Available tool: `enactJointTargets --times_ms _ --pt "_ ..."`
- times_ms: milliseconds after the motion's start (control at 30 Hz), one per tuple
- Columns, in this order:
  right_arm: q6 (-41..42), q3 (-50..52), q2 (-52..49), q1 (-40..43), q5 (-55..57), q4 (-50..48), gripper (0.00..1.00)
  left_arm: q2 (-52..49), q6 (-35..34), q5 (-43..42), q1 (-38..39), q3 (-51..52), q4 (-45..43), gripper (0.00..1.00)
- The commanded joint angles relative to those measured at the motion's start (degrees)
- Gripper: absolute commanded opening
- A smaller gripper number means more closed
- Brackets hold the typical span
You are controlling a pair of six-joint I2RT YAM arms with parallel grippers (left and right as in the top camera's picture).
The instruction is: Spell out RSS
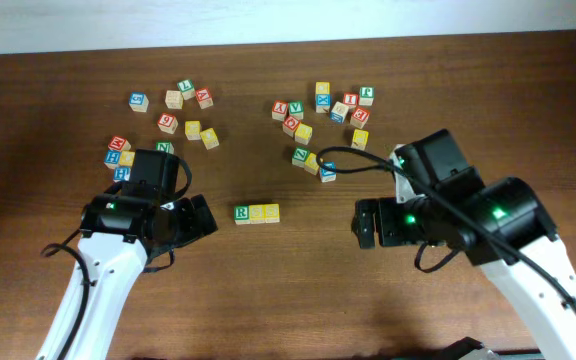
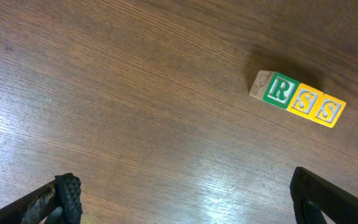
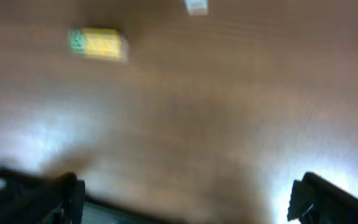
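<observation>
Three cubes sit touching in a row at the table's middle: the green R cube [image 1: 241, 213], then two yellow S cubes [image 1: 257, 213] [image 1: 272, 213]. In the left wrist view they read R [image 2: 279, 91], S [image 2: 304, 101], S [image 2: 328, 111]. My left gripper [image 1: 200, 216] [image 2: 185, 199] is open and empty, just left of the row. My right gripper [image 1: 365, 224] [image 3: 185, 196] is open and empty, well to the right of the row. The right wrist view is blurred and shows the row [image 3: 97, 43] as a green and yellow smear.
A cluster of lettered cubes [image 1: 173, 115] lies at the back left and another cluster [image 1: 326, 115] at the back right. A few cubes [image 1: 118, 158] lie close behind my left arm. The wooden table [image 1: 288, 290] fills the view.
</observation>
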State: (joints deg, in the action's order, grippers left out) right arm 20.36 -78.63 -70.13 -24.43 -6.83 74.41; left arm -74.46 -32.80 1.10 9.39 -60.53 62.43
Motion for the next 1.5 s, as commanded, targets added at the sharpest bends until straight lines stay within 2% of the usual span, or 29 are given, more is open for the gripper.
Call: enactJointTargets --times_ms 0,100,233,500,733,900,1200,1467 --pt "-5.62 -0.72 7.06 2.12 1.51 -4.22 0.98 0.87 0.04 0.63 -0.24 0.28 0.09 0.99" --pt "-5.73 -0.68 11.58 8.46 1.25 -4.48 0.98 0.87 0.04 0.66 -0.24 0.28 0.09 0.99" --pt "-13.55 -0.68 15.96 15.74 -4.02 -5.77 0.98 0.87 0.07 0.66 -0.24 0.28 0.09 0.99" --pt "-19.45 1.99 26.62 20.52 -4.35 -9.79 0.98 0.87 0.04 0.66 -0.24 0.28 0.09 0.99" --pt "-19.52 19.52 42.23 22.36 -4.61 -20.74 0.98 0.87 0.04 0.63 -0.24 0.28 0.09 0.99" --pt "-19.52 32.83 51.98 22.29 -6.62 -32.09 0.99 0.87 0.04 0.66 -0.24 0.28 0.09 0.99" --pt "-19.52 51.60 61.35 22.16 -9.46 -52.94 0.98 0.87 0.04 0.63 -0.24 0.28 0.09 0.99" --pt "-19.52 60.74 65.59 22.21 -8.24 -66.03 0.98 0.87 0.04 0.66 -0.24 0.28 0.09 0.99"
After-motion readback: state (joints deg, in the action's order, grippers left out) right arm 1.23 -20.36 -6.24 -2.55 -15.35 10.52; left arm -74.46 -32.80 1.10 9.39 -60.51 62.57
